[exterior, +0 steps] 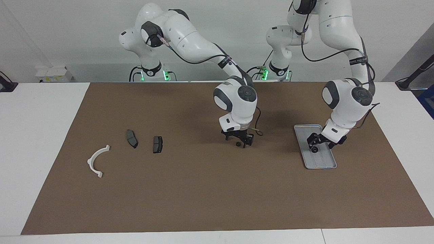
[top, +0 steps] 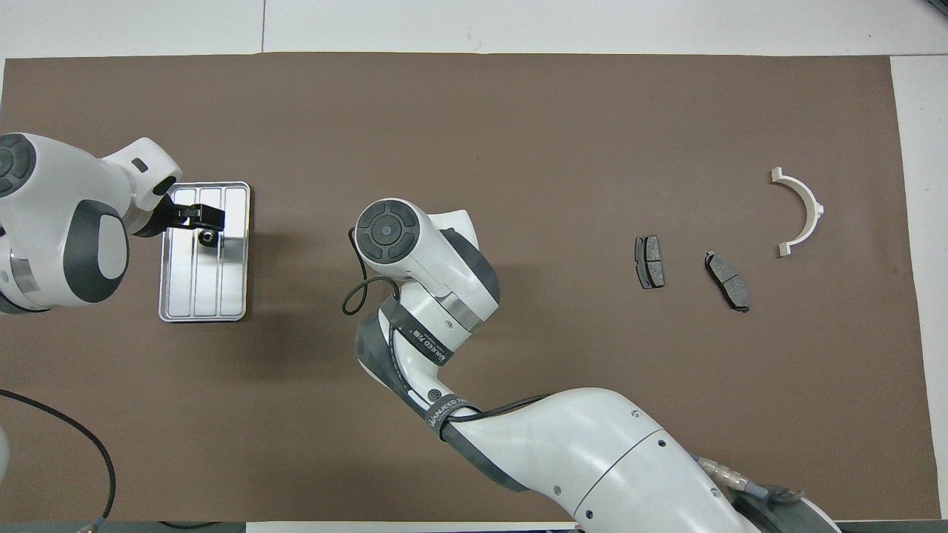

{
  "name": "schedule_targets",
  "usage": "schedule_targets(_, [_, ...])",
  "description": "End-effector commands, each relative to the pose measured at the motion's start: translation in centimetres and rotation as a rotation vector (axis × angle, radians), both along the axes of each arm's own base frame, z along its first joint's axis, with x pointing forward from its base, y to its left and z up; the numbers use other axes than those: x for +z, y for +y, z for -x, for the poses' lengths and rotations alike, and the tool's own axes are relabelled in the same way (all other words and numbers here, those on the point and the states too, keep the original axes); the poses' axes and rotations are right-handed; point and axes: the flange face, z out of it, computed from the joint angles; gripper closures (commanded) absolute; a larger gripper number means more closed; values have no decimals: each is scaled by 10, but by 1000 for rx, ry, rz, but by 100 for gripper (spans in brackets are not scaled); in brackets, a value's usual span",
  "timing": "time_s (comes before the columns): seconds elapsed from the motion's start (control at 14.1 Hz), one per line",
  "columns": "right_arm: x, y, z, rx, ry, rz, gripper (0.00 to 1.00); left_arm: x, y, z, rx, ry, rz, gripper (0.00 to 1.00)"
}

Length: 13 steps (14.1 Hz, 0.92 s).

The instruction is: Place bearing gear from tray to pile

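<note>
Closing squarely mattered most here. Your right gripper (exterior: pixel 238 141) sat low at the middle of the brown mat (exterior: pixel 203 196), jaws spread to either side of the small black bearing gear (exterior: pixel 238 144), which lay on the mat, not in the tray (exterior: pixel 323 163). You needed the fingertips level with the part and centred on it, since so small and round a piece would likely squirt out of a skewed pinch.

In the facing view the pile lay at nine o'clock from it, well apart: a white half-ring bracket (exterior: pixel 90 161) and two brake pads (exterior: pixel 132 138). The right arm reached out with its wrist pointing straight down. At three o'clock, your left gripper (exterior: pixel 318 144) hung over the tray, jaws spread just above a second bearing gear (exterior: pixel 315 149) resting inside it.
</note>
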Motion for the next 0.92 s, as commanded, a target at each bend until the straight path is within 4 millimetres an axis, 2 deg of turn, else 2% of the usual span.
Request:
schedule_targets(0.0, [-1,2,-5,-39,3,-31,17,-4,-3,6,8,-15,-16,0])
schedule_targets(0.07, [-4,2,-5,-45,7,-28,26,-8,-3,8,7,-6,-16,0])
schedule_targets(0.14, [-2,3,-4,-58,5,-31,42,-10,-3,10,7,-1,-16,0])
schedule_targets(0.21, [-2,3,-5,-67,5,-31,50,-12,-3,13,7,3,-16,0])
schedule_targets(0.28, [-2,3,-5,-67,5,-31,54,-17,-3,17,5,3,-16,0])
schedule_targets(0.5, [-2,6,-2,-68,6,-32,74,-21,-3,19,5,-11,-16,0])
schedule_targets(0.64, [0,6,-2,-68,3,-34,100,-24,-3,19,7,-14,-16,0])
schedule_targets(0.85, [-1,5,-3,-65,4,-32,100,-32,-8,24,1,-24,-16,0])
